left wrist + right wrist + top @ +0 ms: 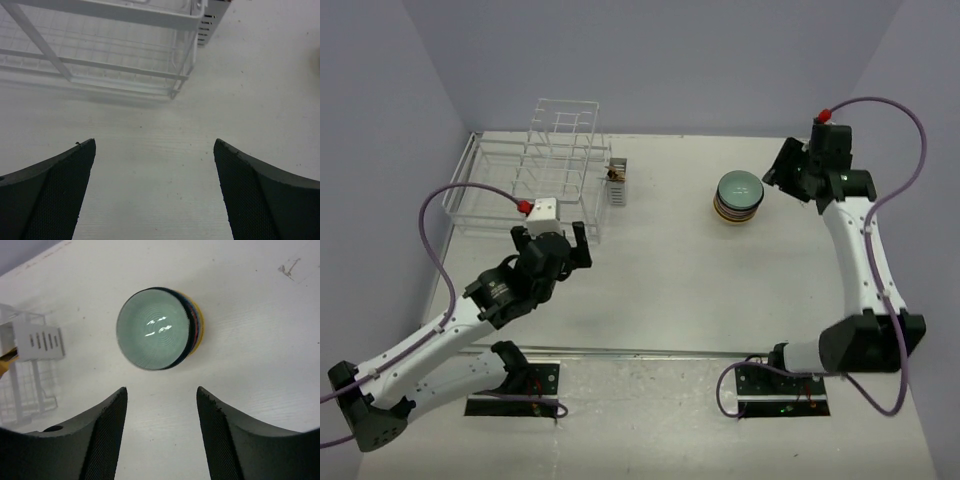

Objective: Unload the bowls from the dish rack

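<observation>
The bowls stand in one stack (738,197) on the table right of centre, a pale green bowl on top; the stack also shows in the right wrist view (159,328), with yellow, red and dark rims beneath. The white wire dish rack (535,165) stands at the back left and holds no bowls; its near corner shows in the left wrist view (175,80). My left gripper (578,243) is open and empty, just in front of the rack's near right corner. My right gripper (782,168) is open and empty, right of the stack.
A small grey cutlery cup (617,187) hangs at the rack's right end, with something orange-brown in it; it also shows in the right wrist view (39,341). Pale walls close in the table at the left, back and right.
</observation>
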